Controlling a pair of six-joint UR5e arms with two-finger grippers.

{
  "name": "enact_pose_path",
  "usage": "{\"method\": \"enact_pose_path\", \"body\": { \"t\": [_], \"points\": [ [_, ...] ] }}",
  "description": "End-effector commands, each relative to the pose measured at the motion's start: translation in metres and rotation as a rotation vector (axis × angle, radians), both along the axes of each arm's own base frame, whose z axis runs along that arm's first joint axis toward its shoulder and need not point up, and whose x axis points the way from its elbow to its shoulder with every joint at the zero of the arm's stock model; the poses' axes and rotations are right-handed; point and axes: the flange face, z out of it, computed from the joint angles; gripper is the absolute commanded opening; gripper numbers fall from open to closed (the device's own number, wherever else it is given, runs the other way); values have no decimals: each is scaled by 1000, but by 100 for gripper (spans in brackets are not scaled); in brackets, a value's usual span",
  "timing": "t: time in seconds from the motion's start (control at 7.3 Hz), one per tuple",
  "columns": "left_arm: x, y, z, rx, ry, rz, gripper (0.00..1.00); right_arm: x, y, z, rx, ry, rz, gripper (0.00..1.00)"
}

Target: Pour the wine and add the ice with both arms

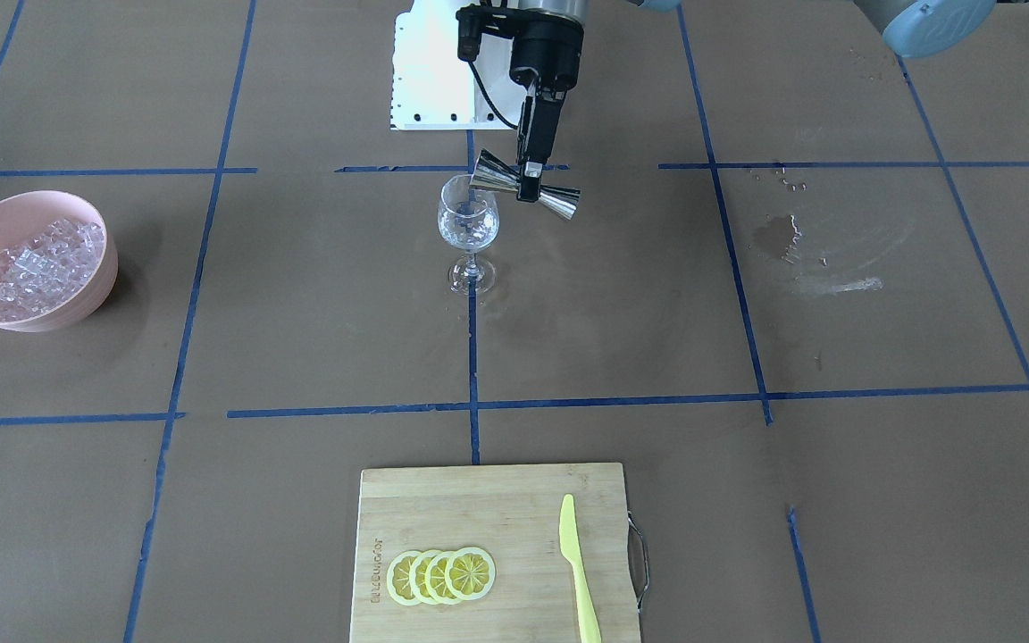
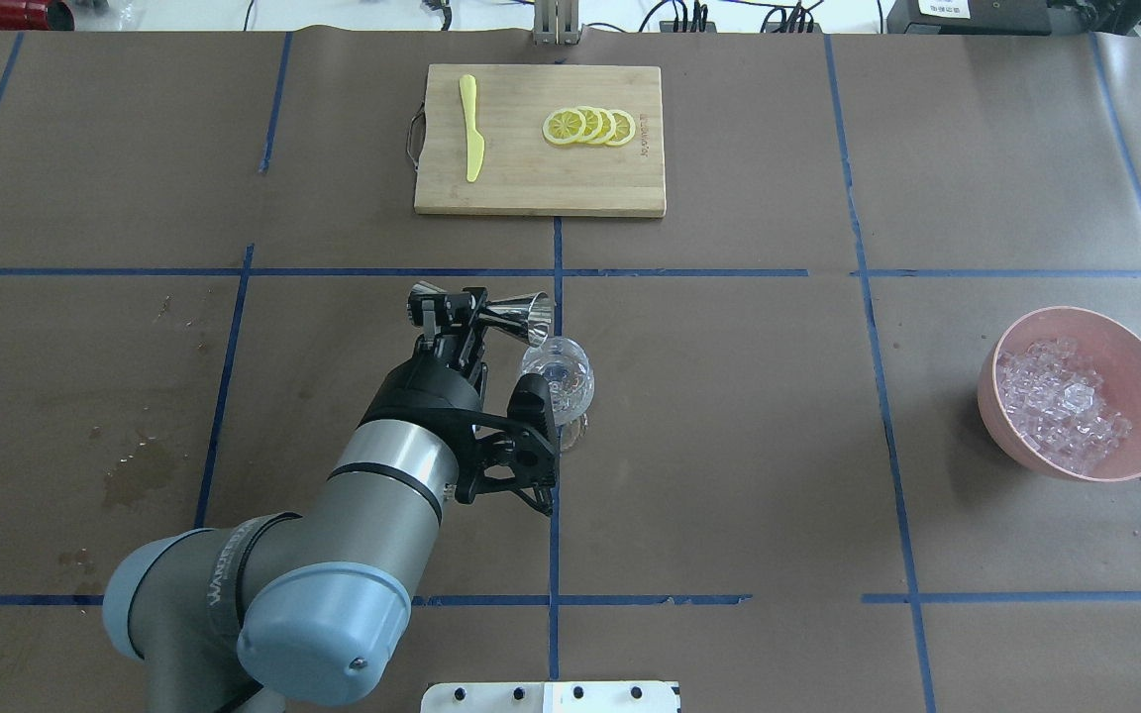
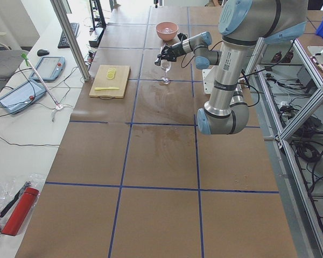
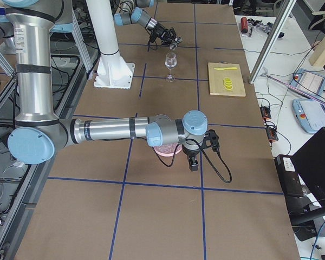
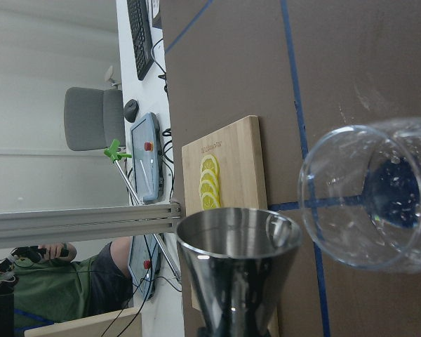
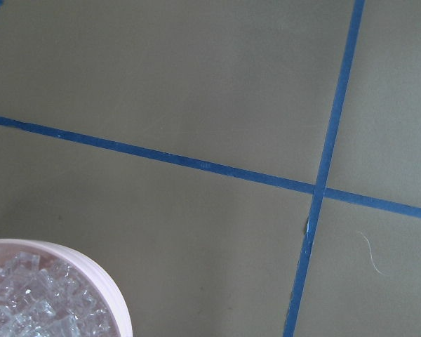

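My left gripper [image 1: 530, 183] is shut on the waist of a steel double-cone jigger [image 1: 562, 204], tipped on its side with one cone's mouth at the rim of the clear stemmed wine glass [image 1: 468, 223]. The overhead view shows the same: the jigger [image 2: 521, 312] is just beyond the glass [image 2: 561, 381]. In the left wrist view the jigger's mouth [image 5: 238, 260] is beside the glass bowl [image 5: 368, 203]. The ice [image 1: 37, 263] fills a pink bowl [image 1: 95, 295]. My right gripper [image 4: 193, 164] hangs over the bowl's edge; I cannot tell whether it is open or shut.
A wooden cutting board [image 1: 479, 509] at the table's far edge carries lemon slices [image 1: 443, 576] and a yellow-green plastic knife [image 1: 579, 572]. A wet smear [image 1: 800, 250] marks the brown paper on my left side. The white base block [image 1: 430, 71] stands behind the glass.
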Motion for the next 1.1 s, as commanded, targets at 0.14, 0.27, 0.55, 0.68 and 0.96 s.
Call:
{"method": "enact_pose_path", "body": {
  "t": [0.14,0.27,0.55,0.68,0.96],
  "points": [
    [-41,9,98,-173,354,-35,0,0,-2,4,-7,1,-1,100],
    [-73,14,135,-165,438,-24,0,0,-2,4,-7,1,-1,100],
    [-140,27,261,-241,729,-42,0,0,-2,4,-6,1,-2,100],
    [-163,30,338,-236,771,-52,0,-1,-3,3,-3,1,-3,100],
    [-183,31,414,-322,962,-124,0,-3,-5,-5,-5,-2,8,100]
  ]
}}
